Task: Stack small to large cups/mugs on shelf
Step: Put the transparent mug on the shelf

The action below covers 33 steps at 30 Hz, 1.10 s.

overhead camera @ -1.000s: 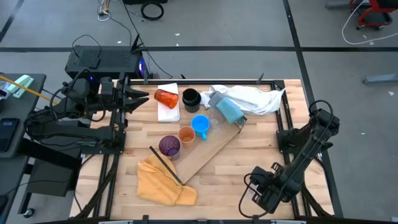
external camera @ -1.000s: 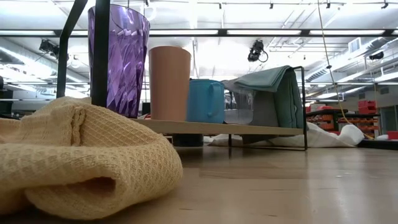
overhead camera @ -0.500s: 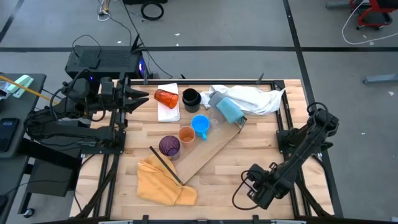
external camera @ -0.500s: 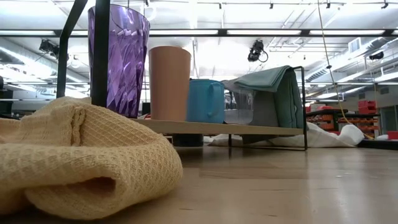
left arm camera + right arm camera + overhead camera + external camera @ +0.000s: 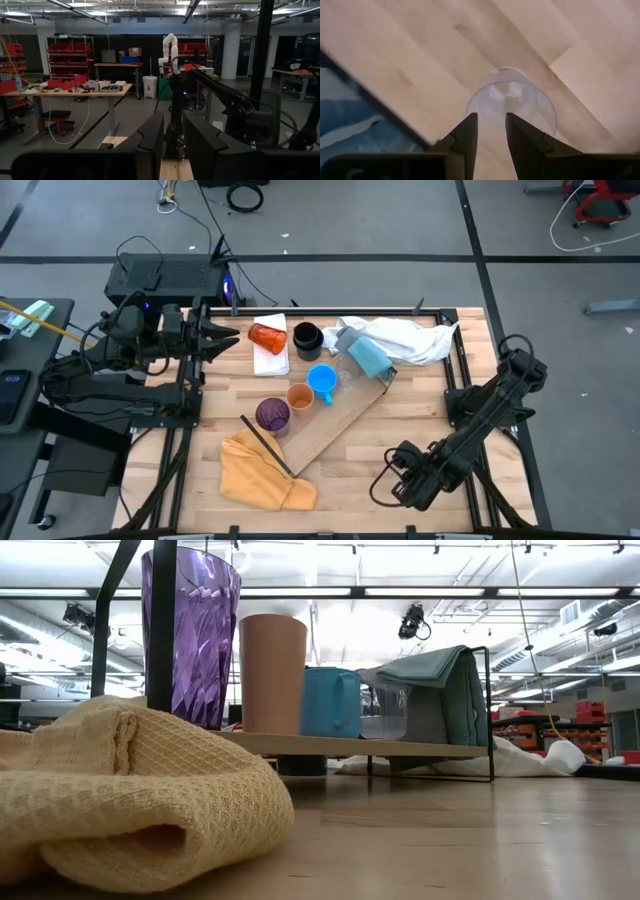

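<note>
The pale wood shelf (image 5: 345, 420) lies slantwise across the table's middle. On it stand a purple cup (image 5: 272, 414), a small orange cup (image 5: 300, 396), a blue mug (image 5: 322, 380) and a clear cup (image 5: 385, 712). A red-orange tumbler (image 5: 267, 337) lies on its side on a white pad, with a black mug (image 5: 307, 337) beside it. My right gripper (image 5: 412, 476) points down near the table's front edge, fingers a little apart just over another clear cup (image 5: 510, 100). My left gripper (image 5: 232, 335) waits level at the far left, a narrow gap between its fingers. My right gripper comes from above with its fingertips (image 5: 470, 125) over the clear cup's rim (image 5: 545, 107). The fingers cover the place, so I cannot tell whether they touch the cup.
A folded blue-green cloth (image 5: 368, 355) and a white cloth (image 5: 400, 338) lie at the far right of the shelf. A yellow cloth (image 5: 262, 470) is bunched at the near left. Bare wood shows between the shelf and my right gripper.
My right gripper has gone a short way toward the table's left edge along the near side, still pointing down. The cups on the shelf and my left arm have kept still.
</note>
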### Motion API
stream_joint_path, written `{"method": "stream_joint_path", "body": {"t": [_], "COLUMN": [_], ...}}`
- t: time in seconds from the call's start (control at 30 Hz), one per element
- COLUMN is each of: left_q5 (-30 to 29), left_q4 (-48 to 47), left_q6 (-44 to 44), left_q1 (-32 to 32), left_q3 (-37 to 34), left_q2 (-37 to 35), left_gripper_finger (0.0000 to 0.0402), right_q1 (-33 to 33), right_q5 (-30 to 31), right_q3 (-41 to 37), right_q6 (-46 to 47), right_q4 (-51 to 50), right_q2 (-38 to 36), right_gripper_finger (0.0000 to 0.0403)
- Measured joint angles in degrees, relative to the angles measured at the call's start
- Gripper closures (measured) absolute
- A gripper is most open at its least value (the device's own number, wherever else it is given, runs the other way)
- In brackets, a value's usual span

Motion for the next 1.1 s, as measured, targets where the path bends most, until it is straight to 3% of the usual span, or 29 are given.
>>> {"method": "stream_joint_path", "body": {"t": [0.23,0.43,0.7,1.1], "left_q5": [0.00,0.00,0.00,0.00], "left_q4": [0.00,0.00,0.01,0.04], "left_q6": [0.12,0.54,0.61,0.39], "left_q1": [0.00,0.00,0.00,0.00], "left_q3": [0.00,0.00,0.00,0.00], "left_q2": [0.01,0.00,0.02,0.00], "left_gripper_finger": [0.0316,0.0319,0.0319,0.0320], "right_q1": [-0.02,-0.76,-2.08,-2.47], "right_q5": [-2.02,-6.89,-7.09,-9.42], "right_q3": [0.78,0.73,-3.80,-11.28], "right_q6": [3.33,3.58,5.21,4.98], "right_q4": [-10.54,-11.94,-7.32,2.28], "right_q2": [-6.24,-7.74,-6.95,-6.89], "right_gripper_finger": [0.0296,0.0285,0.0262,0.0263]}}
